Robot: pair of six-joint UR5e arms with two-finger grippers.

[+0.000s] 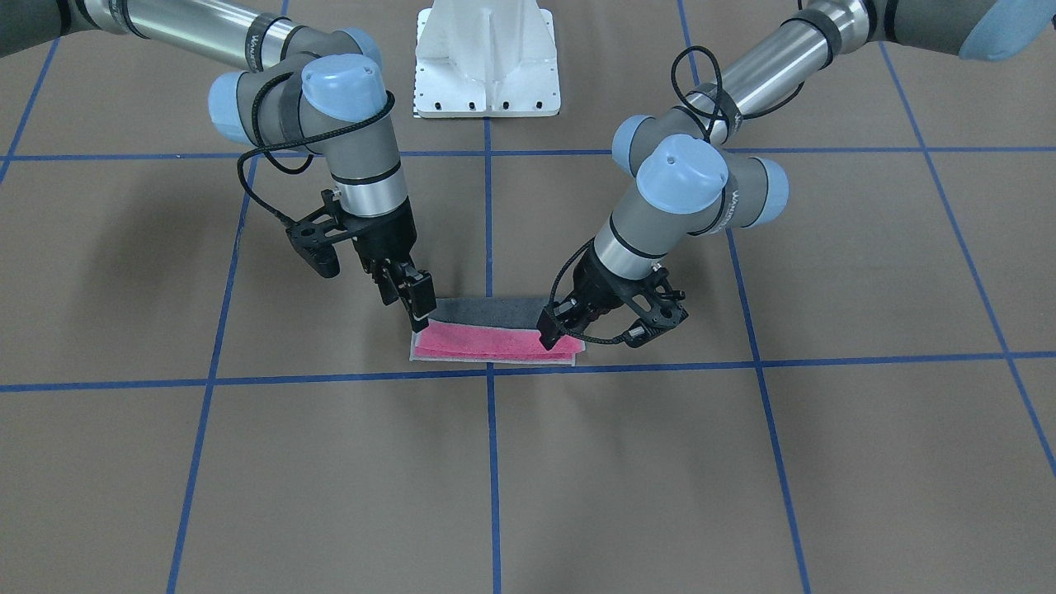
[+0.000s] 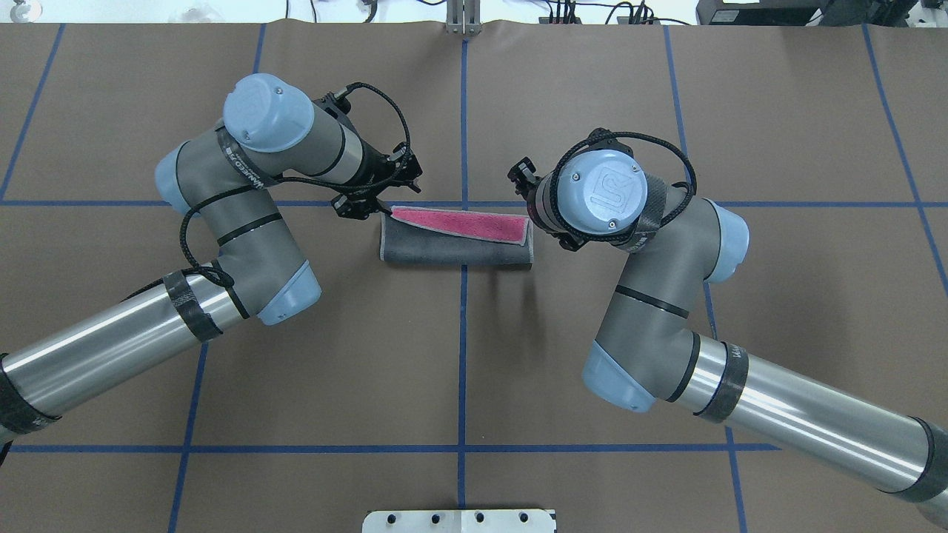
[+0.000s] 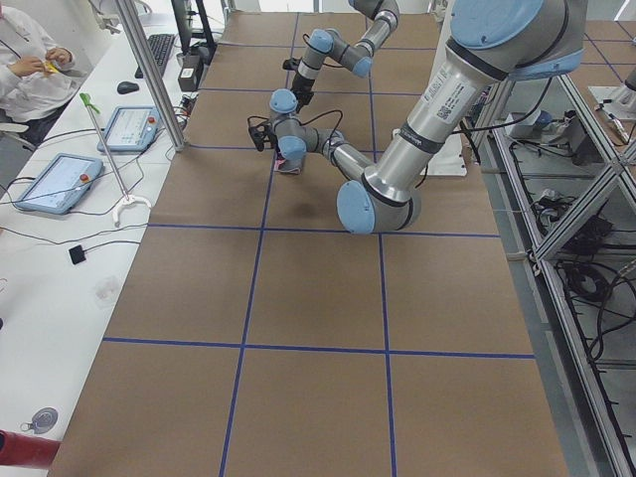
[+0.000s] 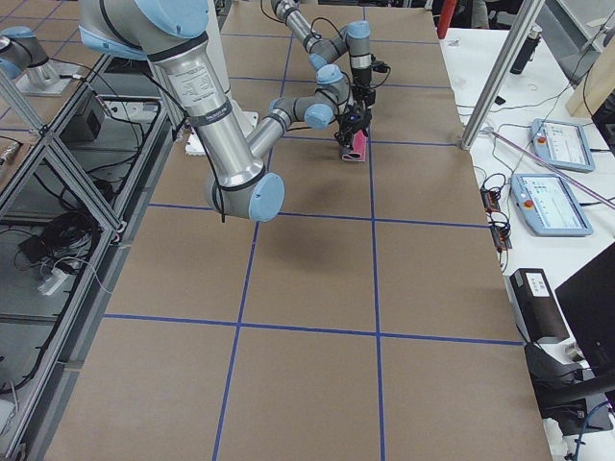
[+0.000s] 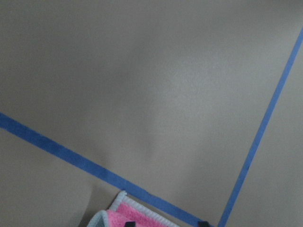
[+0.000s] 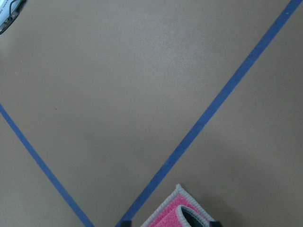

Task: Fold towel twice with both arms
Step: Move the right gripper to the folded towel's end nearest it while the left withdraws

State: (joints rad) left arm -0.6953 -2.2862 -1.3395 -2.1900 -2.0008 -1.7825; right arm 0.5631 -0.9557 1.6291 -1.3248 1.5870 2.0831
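While both tools, left tool (image 1: 551,332) and right tool (image 1: 421,318), open above the towel (image 2: 459,248), looks like the fold is done; the towel lies folded on the table.

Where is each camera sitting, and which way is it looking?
Front-facing: across the table, facing the robot; both arms, left gripper on this view's right, right gripper on its left.
Overhead: behind the robot, looking down on the towel.
Exterior left: table's end; the left arm is near and large.
Exterior right: opposite end; the right arm is near.
Left wrist: looks down at table and a pink towel corner; only fingertip tips show.
Right wrist: the same, at another corner.
Shared: front-facing and overhead both show the towel between the grippers.
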